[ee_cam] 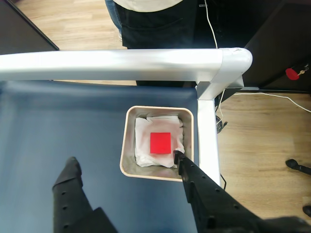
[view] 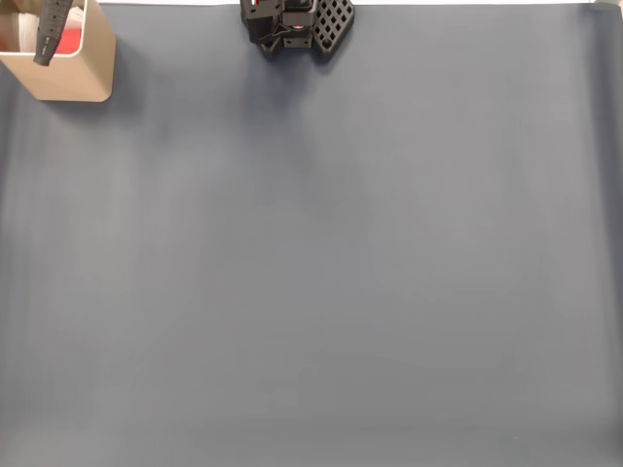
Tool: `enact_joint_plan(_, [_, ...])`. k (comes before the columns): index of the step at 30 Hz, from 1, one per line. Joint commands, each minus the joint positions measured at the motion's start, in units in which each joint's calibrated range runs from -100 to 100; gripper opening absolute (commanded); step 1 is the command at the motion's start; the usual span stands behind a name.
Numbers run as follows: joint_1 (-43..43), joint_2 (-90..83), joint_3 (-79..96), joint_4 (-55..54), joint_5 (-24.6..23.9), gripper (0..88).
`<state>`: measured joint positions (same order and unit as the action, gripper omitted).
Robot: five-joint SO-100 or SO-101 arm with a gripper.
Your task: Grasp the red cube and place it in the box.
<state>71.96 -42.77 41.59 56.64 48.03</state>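
The red cube (ee_cam: 160,142) lies flat on crumpled white paper inside the tan box (ee_cam: 123,145), near its middle. In the wrist view my gripper (ee_cam: 125,159) hangs above the box, open and empty, with one black finger over the blue mat at the left and the other at the box's near right corner. Neither finger touches the cube. In the fixed view the box (view: 76,83) stands in the top left corner. A dark finger (view: 51,34) reaches over its opening, and a bit of the red cube (view: 68,45) shows beside it.
The arm's black base (view: 297,24) sits at the top middle of the blue-grey mat (view: 321,263). In the wrist view a white metal table frame (ee_cam: 112,63) runs just beyond the box, and a person (ee_cam: 150,19) stands behind it on a wooden floor.
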Motion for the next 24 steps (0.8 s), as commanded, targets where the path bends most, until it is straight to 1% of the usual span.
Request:
enact_joint_plan(1, [-0.37,-2.20,-0.72,0.41,-0.54,25.5])
enact_joint_plan(5, [-2.29,-2.81,-1.17,1.39,-1.22,13.6])
enact_joint_plan(11, [-6.90,-2.81,-2.27,2.21,-1.76,0.3])
enact_joint_plan(17, [-13.51,-1.60,-5.00,3.44,-2.34,0.0])
enact_joint_plan(24, [-25.23,0.66,-9.84,5.08,-2.34,0.0])
